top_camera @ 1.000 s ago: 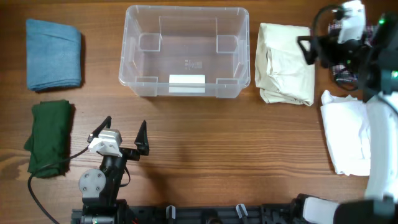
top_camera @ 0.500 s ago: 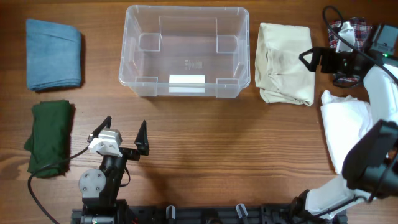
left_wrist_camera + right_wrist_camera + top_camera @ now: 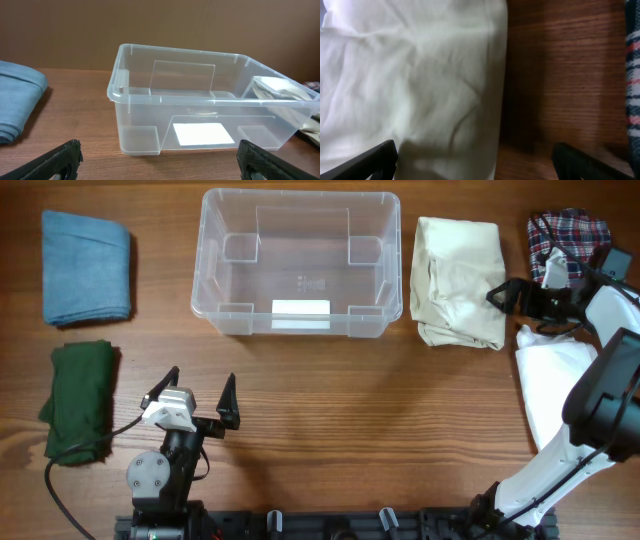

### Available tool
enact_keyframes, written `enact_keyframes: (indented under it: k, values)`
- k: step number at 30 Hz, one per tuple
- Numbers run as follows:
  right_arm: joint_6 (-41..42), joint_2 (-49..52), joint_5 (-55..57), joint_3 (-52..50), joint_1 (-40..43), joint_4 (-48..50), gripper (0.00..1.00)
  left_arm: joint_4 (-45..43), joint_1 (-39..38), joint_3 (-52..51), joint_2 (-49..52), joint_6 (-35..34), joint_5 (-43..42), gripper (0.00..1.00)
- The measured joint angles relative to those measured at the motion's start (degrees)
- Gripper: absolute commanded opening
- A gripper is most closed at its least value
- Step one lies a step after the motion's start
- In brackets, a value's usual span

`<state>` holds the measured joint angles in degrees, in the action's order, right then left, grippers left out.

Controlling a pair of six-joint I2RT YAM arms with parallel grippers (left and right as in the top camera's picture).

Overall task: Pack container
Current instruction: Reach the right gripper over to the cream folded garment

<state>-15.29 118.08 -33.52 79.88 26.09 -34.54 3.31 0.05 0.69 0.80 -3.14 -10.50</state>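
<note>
Left gripper [image 3: 202, 377]: I'm watching it sit raised at the near edge of the table [image 3: 350, 410], fingers spread fully wide and gripping nothing. It's pointing straight at the labelled side of the container.

Right gripper [image 3: 520, 306]: It's hanging over the right-hand edge of the cream cloth [image 3: 458, 280] with its jaws gaping wide and nothing between them. One finger is showing above the cloth, the other above bare wood. Whether it's touching the fabric, I cannot tell.

Container [image 3: 300, 195]: It's standing upright with its mouth open at the far middle of the table. The white label [image 3: 301, 311] is facing the left arm, and the left wrist camera is looking right through the clear walls.

Cream cloth: It's lying folded just beside the container's right short end. From the left wrist I'm seeing part of it through the plastic.

Plaid cloth [image 3: 562, 235]: It's lying flat at the far right corner, near the right arm. A sliver of it is peeking in at the right edge of the right wrist view.

White cloth [image 3: 550, 395]: It's stretching along the right side, nearer than the plaid one, with the right arm crossing over it.

Blue cloth [image 3: 87, 267]: It's resting folded at the far left, well apart from the container.

Green cloth [image 3: 80, 400]: It's lying below the blue one, near the left gripper, and a black cable [image 3: 90, 445] is running across its lower end.
</note>
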Motion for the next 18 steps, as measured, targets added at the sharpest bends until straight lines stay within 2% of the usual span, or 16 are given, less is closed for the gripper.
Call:
enact_keyframes:
  k: [18]
  values:
    - [-0.46,6.69,-14.86,2.01,0.39,0.5,1.0,0.0,0.0,0.0,0.0,0.0,0.02,1.0]
